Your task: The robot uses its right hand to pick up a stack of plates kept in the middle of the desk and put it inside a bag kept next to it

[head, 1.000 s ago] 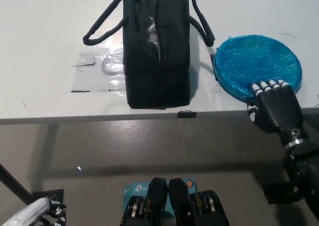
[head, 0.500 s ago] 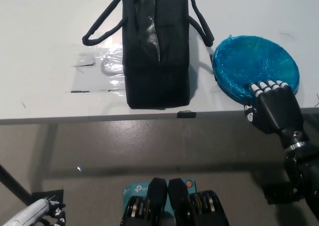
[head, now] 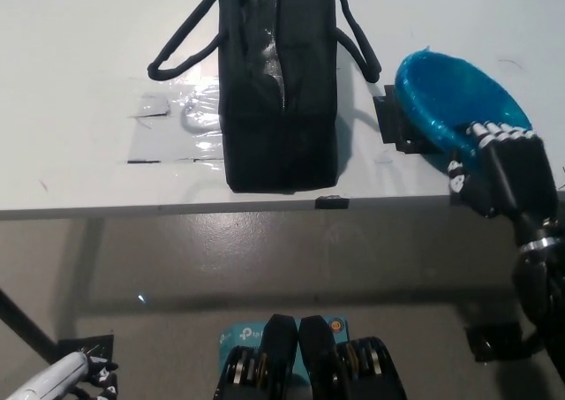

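White left hand (head: 75,375) — cropped at bottom-left edge — fingers indiscernible.

A teal box (head: 231,338) on the floor at the bottom middle, partly hidden, bears white lettering that seems to begin "tp", too cut off to read in full; no other text, label, number or sign is legible anywhere else.
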Tool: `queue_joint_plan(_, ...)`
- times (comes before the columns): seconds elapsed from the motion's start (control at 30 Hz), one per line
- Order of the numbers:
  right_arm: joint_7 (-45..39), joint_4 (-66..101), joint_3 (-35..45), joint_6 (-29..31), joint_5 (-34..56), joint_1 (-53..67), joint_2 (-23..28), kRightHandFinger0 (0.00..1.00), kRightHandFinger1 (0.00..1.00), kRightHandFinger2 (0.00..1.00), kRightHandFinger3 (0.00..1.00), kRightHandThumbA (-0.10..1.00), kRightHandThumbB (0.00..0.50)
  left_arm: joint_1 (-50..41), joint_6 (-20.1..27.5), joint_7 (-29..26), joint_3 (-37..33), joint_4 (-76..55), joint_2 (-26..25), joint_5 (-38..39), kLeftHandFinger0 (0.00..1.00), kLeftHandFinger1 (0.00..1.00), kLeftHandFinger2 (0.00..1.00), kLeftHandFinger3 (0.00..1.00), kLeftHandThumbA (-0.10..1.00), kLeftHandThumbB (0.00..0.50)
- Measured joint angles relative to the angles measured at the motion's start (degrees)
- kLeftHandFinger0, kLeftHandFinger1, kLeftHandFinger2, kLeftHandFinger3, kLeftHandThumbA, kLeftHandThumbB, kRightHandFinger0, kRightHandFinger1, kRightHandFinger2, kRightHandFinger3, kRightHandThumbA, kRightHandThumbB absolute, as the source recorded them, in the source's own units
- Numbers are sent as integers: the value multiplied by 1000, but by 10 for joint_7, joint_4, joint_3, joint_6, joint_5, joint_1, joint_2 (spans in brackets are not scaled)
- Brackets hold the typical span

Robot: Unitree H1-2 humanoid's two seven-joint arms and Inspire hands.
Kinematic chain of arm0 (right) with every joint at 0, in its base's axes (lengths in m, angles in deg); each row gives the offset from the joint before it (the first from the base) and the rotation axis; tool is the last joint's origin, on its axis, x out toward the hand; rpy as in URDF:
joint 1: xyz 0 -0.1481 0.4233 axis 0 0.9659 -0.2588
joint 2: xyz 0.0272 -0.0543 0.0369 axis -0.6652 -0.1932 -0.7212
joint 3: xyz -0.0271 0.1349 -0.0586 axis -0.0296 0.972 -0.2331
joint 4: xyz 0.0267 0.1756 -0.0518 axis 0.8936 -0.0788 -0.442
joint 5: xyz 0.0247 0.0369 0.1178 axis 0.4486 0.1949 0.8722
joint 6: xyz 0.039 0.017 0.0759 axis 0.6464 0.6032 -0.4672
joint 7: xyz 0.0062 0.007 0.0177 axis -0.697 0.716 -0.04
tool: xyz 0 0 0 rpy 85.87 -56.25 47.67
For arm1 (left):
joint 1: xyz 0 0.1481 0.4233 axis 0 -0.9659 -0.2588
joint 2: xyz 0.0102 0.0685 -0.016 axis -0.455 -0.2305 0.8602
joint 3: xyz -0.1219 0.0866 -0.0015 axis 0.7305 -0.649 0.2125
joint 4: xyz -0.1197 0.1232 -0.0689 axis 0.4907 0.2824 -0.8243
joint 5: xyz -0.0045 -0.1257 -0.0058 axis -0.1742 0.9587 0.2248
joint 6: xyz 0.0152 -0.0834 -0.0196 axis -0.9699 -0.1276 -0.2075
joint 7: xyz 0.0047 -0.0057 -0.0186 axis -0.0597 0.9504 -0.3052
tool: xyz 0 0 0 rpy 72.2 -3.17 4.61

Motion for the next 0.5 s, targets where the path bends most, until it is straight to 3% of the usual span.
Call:
queue_joint_plan(0.03, -8, 7, 9, -1, 9, 0, -2, 0, 152, 458, 288, -100, 247, 0, 0, 0, 0, 0, 0, 0, 773, 808, 868, 940, -100, 0)
queue_joint_plan(0.23, -46, 38, 67, -10, 70, -3, -7, 0, 99, 420, 252, -100, 263, -1, 0, 0, 0, 0, 1, 0, 732, 779, 852, 928, -100, 0)
queue_joint_plan(0.33, -63, 48, 94, -14, 102, -7, -9, 0, 54, 364, 189, -100, 301, -1, 0, 0, 1, 0, 1, 1, 734, 779, 847, 925, -100, 0)
queue_joint_plan(0.5, -92, 60, 130, -24, 156, -24, -12, 0, 24, 324, 158, -100, 279, -4, 0, 0, 3, 0, 1, 1, 744, 785, 848, 939, -100, 0)
